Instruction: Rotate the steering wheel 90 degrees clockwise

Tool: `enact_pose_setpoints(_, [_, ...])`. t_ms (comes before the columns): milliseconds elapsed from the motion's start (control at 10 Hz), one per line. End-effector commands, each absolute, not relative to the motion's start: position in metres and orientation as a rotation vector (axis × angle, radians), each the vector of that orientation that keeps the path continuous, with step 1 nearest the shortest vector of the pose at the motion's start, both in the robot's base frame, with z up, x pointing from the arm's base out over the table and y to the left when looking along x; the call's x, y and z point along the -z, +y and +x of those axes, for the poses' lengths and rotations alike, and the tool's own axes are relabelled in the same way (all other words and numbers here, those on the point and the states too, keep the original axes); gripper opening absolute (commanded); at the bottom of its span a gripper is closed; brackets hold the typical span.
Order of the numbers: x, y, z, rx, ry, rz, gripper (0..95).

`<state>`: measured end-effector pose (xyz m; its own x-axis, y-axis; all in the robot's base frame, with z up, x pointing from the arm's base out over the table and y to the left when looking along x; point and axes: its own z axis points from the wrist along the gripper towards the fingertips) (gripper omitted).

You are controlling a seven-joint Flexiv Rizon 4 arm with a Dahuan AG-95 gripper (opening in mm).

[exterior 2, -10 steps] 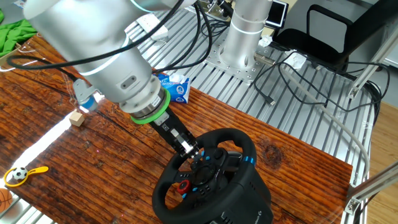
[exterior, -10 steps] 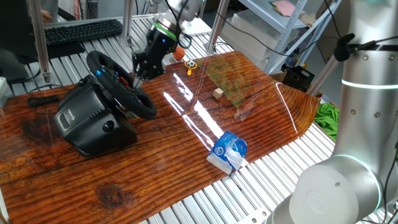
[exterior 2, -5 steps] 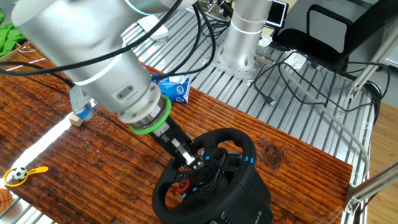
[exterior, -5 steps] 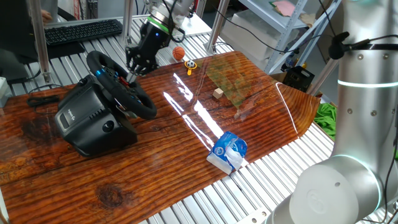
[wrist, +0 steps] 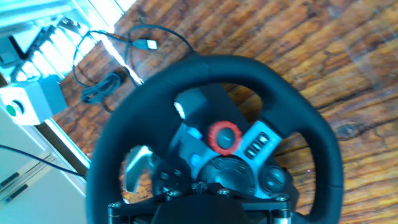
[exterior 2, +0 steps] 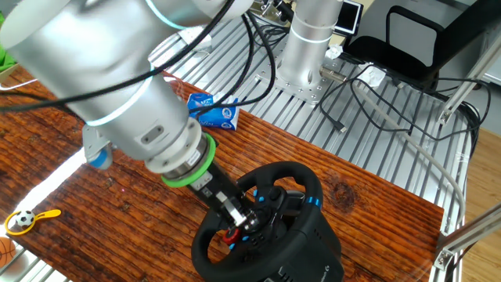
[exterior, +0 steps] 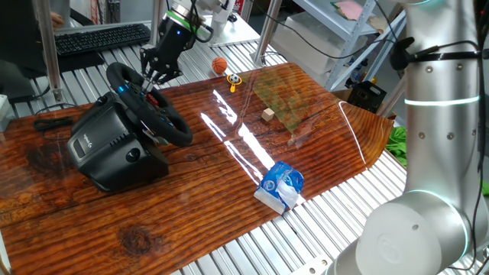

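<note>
Steering wheel (exterior: 149,103), black and round with blue and red hub buttons, sits on its bulky black base (exterior: 111,149) on the reddish wooden tabletop (exterior: 206,183). Right against the wheel's face, near the hub, hangs the black two-finger gripper (exterior 2: 243,228); its fingers are closed, but I cannot tell whether they grip anything. The step looks like getting purchase on the wheel. Next, it likely needs a firm hold, then a clockwise quarter turn. Beyond the wheel lies a black keyboard (exterior: 99,37).

A small white mark on the side of the steering wheel (exterior: 143,101) base is the Logitech logo.
</note>
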<state>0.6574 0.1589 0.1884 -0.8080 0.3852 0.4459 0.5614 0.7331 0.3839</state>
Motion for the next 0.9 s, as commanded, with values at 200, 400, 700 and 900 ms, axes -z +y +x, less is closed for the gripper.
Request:
enact_pose_setpoints(200, [-0.189,0.161,0.671,0.752,-2.587,-0.746,0.0])
enact_pose_setpoints(400, [-0.191,0.163,0.684,0.754,-2.582,-0.752,0.0])
enact_pose_setpoints(700, [-0.189,0.166,0.698,0.757,-2.576,-0.760,0.0])
enact_pose_setpoints(900, [-0.191,0.165,0.704,0.759,-2.572,-0.765,0.0])
